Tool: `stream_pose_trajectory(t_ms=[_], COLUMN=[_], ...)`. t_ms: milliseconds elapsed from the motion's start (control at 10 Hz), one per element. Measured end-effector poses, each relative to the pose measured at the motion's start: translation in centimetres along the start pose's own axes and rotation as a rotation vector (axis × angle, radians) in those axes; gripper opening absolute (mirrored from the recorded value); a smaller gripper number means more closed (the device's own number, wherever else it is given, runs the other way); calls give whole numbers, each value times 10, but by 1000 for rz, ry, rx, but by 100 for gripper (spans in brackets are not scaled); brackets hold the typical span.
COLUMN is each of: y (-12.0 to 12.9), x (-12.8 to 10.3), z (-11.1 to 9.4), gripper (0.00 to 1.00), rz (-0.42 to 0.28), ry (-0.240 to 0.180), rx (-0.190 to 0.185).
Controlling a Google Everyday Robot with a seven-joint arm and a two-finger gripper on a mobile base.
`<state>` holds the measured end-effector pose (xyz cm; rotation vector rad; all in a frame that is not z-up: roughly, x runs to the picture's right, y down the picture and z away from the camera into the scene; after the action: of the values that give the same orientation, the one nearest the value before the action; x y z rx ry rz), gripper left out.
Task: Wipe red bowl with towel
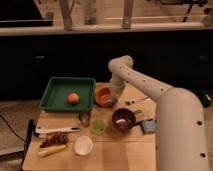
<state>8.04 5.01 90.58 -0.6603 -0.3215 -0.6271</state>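
- Nearby, at the front of the table point(127, 150), we saw a white cup point(83, 145). A green cup point(98, 126) and a dark bowl point(123, 119) stood just behind it, none of them part of the job.
- Further in, the red bowl point(103, 96) sat just beside the right edge of the green tray point(60, 102), which held an orange point(73, 97).
- At the bowl's right rim the gripper point(111, 101) hung down from the white arm point(150, 92), touching the bowl or very nearly so.
- The gripper was shut, but we could not tell whether it had hold of the towel, as we could not make out any cloth.
- We judged the wiping step itself to be in hand, with the tool at the bowl's edge.
- Next, we thought, the move called for a sweep across the bowl's inside with light downward pressure, so the bowl would not slide toward the tray.
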Motion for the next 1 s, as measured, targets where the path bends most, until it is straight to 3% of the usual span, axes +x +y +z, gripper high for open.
stream_pose_trajectory(t_ms=[300, 400, 800, 1000], y=[-27, -38, -65, -60], x=[21, 19, -16, -36], z=[0, 0, 9, 12], gripper=[0, 0, 0, 0], rz=[39, 34, -40, -106], ry=[19, 22, 11, -5], rx=[14, 16, 7, -10])
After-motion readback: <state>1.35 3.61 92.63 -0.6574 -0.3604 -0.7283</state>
